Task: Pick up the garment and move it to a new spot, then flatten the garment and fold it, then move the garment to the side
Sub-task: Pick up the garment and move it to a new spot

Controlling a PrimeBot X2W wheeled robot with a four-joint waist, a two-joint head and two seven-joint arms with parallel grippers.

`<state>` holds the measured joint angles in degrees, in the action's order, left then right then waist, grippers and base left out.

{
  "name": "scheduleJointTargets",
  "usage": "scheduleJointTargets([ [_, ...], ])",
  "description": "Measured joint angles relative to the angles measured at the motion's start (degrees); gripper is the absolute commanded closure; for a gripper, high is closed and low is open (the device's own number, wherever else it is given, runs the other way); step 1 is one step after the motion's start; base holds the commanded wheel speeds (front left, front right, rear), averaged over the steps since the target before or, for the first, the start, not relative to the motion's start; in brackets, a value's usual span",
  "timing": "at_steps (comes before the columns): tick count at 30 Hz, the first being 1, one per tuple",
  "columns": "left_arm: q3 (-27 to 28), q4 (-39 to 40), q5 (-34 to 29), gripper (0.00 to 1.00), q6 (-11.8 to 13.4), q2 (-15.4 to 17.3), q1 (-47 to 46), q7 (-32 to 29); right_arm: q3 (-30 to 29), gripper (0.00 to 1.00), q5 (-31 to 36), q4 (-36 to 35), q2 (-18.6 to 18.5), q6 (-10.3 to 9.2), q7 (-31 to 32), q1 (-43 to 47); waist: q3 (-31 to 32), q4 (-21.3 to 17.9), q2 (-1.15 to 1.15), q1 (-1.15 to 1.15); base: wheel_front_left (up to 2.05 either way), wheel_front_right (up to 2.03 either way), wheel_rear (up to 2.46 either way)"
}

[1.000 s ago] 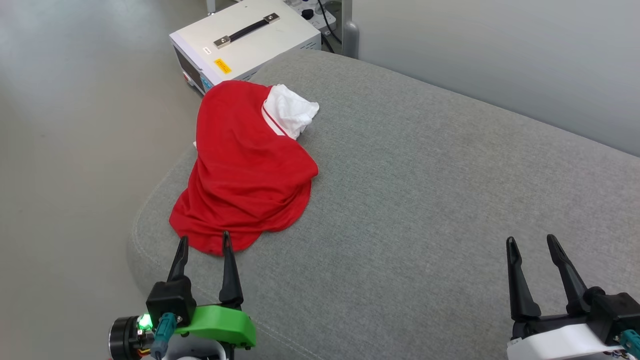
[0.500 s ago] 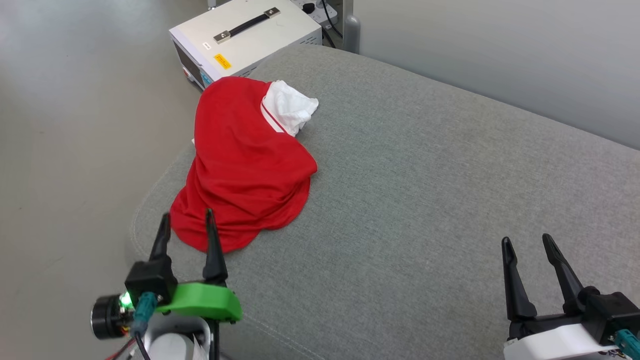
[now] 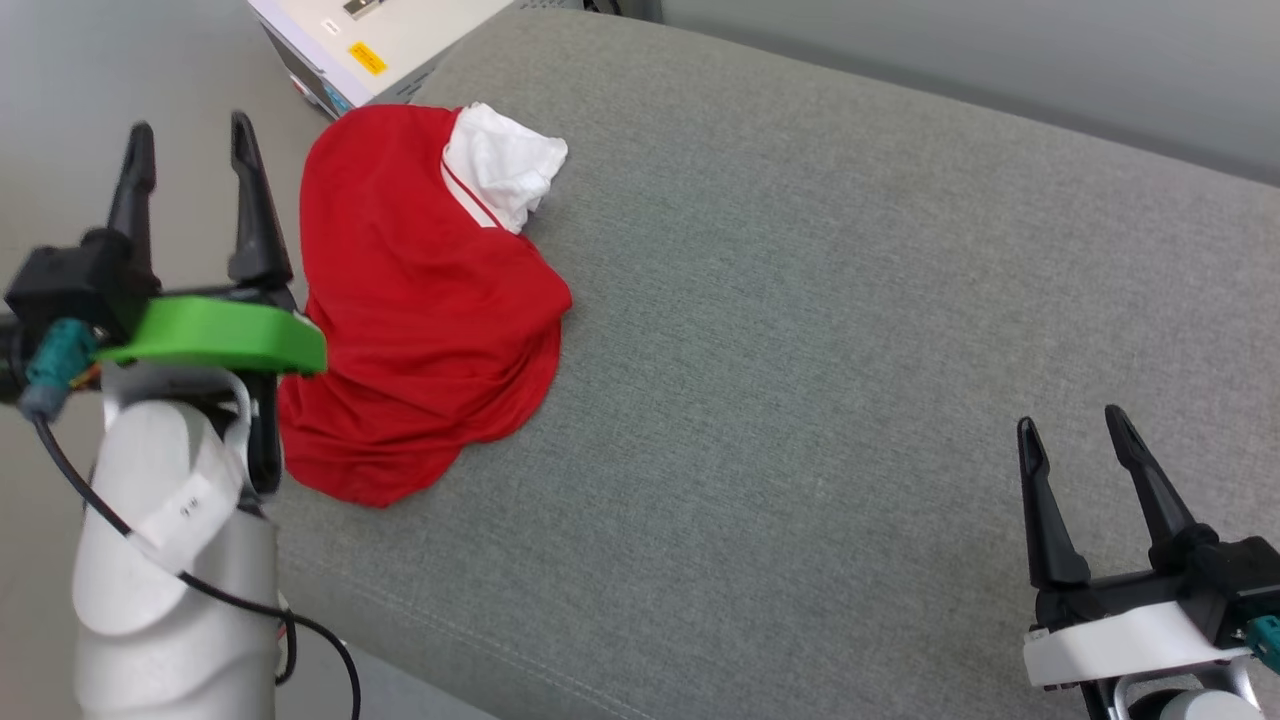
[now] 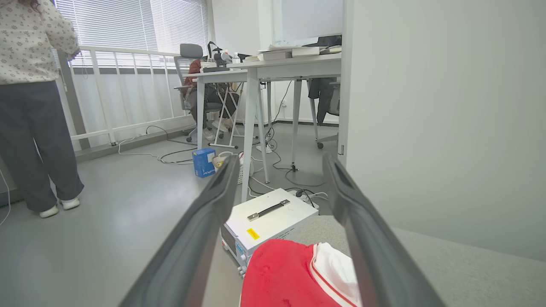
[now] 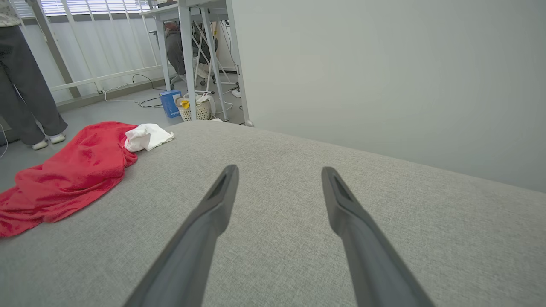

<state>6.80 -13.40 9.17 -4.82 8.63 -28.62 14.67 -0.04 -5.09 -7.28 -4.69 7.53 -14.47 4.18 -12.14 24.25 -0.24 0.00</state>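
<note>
The garment lies crumpled at the far left end of the cushion. The left gripper hovers beside it and the right gripper is well apart, both with jaws wide open and empty. It looks soft, light and floppy, so pinch a raised fold or the near hem.

The left pincer, jaws wide apart, framed the garment and a white box; a person stood at left.
</note>
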Motion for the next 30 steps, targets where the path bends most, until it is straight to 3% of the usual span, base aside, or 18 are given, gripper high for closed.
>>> scheduleJointTargets([
  [6,-0.47,-9.71,3.43,0.00,-2.01,3.76,-10.89,-0.26,0.19,0.00,-0.02,-0.64,-1.51,0.00,0.00,-2.88,-4.06,-1.99,0.00,0.00,0.00,0.00,0.00],
  [9,-2.55,-15.19,5.05,0.00,-2.34,7.24,-15.73,-4.09,0.05,0.00,-0.03,-0.93,-1.68,0.00,0.00,-3.77,-5.76,-3.11,0.00,0.01,0.00,0.00,0.00],
  [14,-10.49,-19.95,12.90,0.00,-2.49,12.34,-22.08,-16.10,-0.26,0.00,-0.03,-1.48,-1.91,0.00,0.00,-4.61,-7.83,-5.05,0.00,0.01,0.00,0.00,0.00],
  [21,-21.35,-22.70,26.47,0.00,-2.50,18.44,-24.41,-38.73,-0.29,0.00,-0.14,-2.09,-2.27,0.00,0.00,-5.12,-9.82,-7.25,0.00,0.00,0.00,0.00,0.00],
  [27,-27.67,-23.31,34.05,0.00,-2.50,21.15,-24.45,-53.64,-0.25,0.00,-0.22,-2.27,-2.93,0.00,0.00,-5.81,-11.08,-8.67,0.00,0.00,0.00,0.00,0.00],
  [30,-29.60,-24.43,35.55,0.00,-2.50,21.91,-24.44,-57.24,-0.13,0.00,-0.22,-2.33,-3.14,0.00,0.00,-5.92,-11.89,-9.17,0.00,0.00,0.00,0.00,0.00],
])
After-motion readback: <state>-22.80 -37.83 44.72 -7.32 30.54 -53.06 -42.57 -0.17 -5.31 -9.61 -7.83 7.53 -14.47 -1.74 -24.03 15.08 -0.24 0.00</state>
